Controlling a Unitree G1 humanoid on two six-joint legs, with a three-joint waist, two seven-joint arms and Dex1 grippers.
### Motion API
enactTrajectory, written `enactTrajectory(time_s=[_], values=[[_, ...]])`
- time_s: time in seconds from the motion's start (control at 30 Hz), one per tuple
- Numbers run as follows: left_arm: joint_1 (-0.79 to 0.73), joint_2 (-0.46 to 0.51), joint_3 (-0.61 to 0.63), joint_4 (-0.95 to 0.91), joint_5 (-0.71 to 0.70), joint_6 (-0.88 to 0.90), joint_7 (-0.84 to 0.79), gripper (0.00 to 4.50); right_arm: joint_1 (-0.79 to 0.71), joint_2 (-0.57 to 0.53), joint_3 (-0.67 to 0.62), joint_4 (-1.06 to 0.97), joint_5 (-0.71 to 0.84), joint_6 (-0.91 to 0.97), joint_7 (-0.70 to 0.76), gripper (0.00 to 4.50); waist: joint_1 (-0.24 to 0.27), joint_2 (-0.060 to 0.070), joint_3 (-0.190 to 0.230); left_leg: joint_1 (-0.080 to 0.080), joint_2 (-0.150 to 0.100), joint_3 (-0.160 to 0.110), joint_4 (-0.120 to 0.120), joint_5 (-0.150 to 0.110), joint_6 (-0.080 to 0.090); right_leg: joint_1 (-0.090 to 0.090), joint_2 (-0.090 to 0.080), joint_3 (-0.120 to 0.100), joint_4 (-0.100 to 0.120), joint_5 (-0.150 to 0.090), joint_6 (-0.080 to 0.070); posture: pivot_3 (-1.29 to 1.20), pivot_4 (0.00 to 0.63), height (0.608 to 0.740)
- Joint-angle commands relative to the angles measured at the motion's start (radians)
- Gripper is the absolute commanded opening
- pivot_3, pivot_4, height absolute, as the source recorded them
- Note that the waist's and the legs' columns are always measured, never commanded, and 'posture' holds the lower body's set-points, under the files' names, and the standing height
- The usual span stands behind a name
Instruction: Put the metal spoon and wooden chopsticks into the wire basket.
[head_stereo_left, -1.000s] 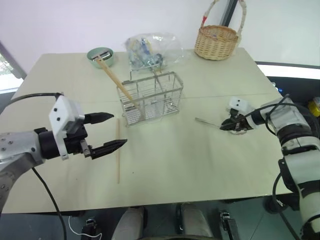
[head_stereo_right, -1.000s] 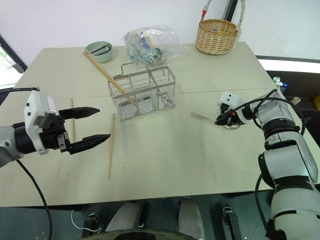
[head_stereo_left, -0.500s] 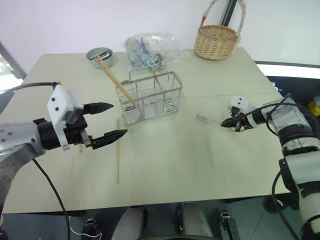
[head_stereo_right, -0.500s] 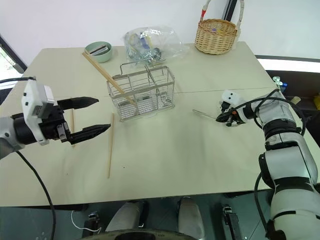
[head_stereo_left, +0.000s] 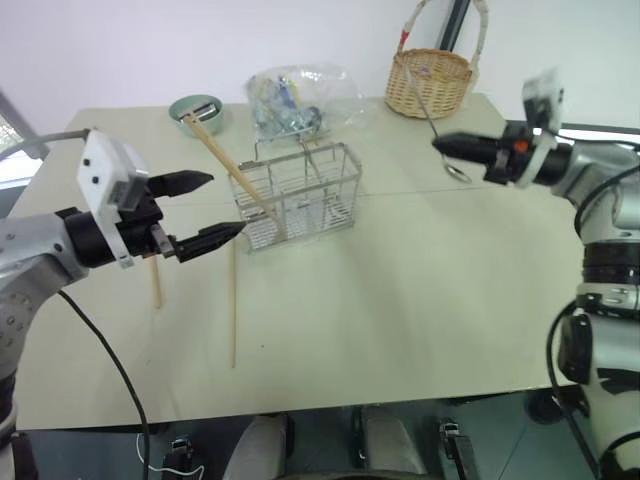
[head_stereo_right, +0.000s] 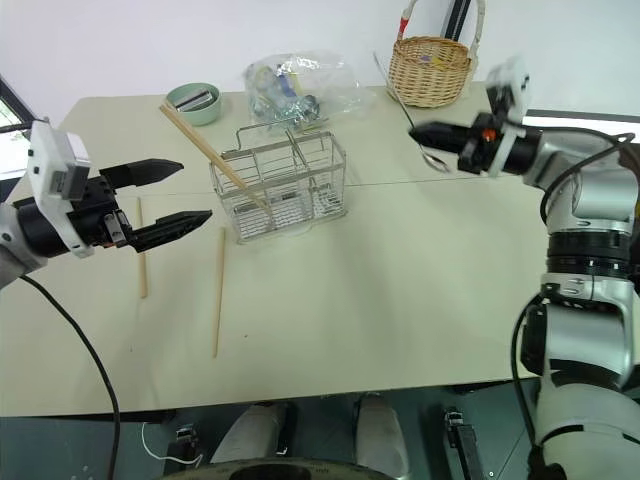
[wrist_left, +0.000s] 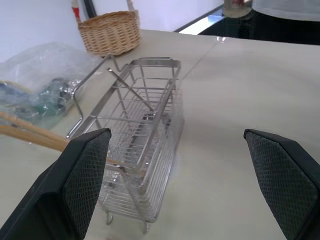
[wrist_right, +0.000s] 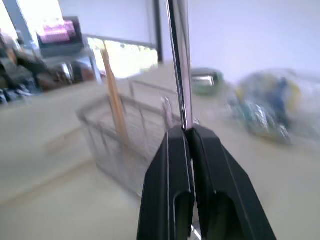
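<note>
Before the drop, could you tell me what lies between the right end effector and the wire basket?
Bare tabletop in the left eye view; right end effector, shut on the metal spoon, faces the wire basket.

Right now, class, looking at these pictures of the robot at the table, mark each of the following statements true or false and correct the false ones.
1. The right gripper holds the metal spoon in the air. True.
2. The left gripper is shut on a chopstick. False: it is open and holds nothing.
3. One of the wooden chopsticks leans in the wire basket. True.
4. No chopsticks lie on the table. False: two chopsticks lie flat near the left gripper.
5. The wicker basket stands at the table's near edge. False: it stands at the far edge.
</note>
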Motion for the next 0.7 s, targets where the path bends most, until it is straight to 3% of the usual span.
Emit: enactTrajectory(time_s=[0.03, 0.27, 0.63, 0.7], values=[[-0.035, -0.012, -0.005, 0.001, 0.018, -0.030, 0.011, 4.50, -0.073, 0.109, -0.001, -0.089, 0.065, 0.035, -0.143, 0.05, 0.003, 0.000, 0.000, 0.000, 0.000, 0.000, 0.000, 0.000, -0.001, -0.001, 0.000, 0.000, 0.000, 0.000, 0.000, 0.00, 0.150, 0.681], [-0.051, -0.026, 0.009, -0.012, 0.010, -0.020, 0.044, 4.50, -0.138, 0.324, 0.073, 0.129, -0.078, -0.213, -0.388, 0.05, 0.006, -0.003, -0.002, -0.001, -0.002, -0.001, 0.000, 0.001, -0.001, -0.006, 0.000, 0.000, 0.001, 0.001, -0.001, 0.00, 0.150, 0.681], [-0.007, -0.017, 0.087, -0.077, -0.032, 0.018, 0.103, 4.50, -0.135, 0.420, 0.128, 0.442, -0.217, -0.537, -0.465, 0.05, -0.007, -0.003, -0.002, -0.002, -0.001, 0.001, -0.003, 0.001, -0.002, -0.006, 0.001, 0.000, 0.003, 0.001, 0.000, 0.00, 0.150, 0.681], [0.004, -0.014, 0.102, -0.083, -0.034, 0.023, 0.109, 4.50, -0.131, 0.428, 0.116, 0.449, -0.198, -0.508, -0.458, 0.68, -0.007, -0.003, -0.002, -0.002, -0.001, 0.001, -0.002, 0.001, -0.002, -0.006, 0.002, 0.000, 0.003, 0.001, 0.000, 0.00, 0.150, 0.681]])
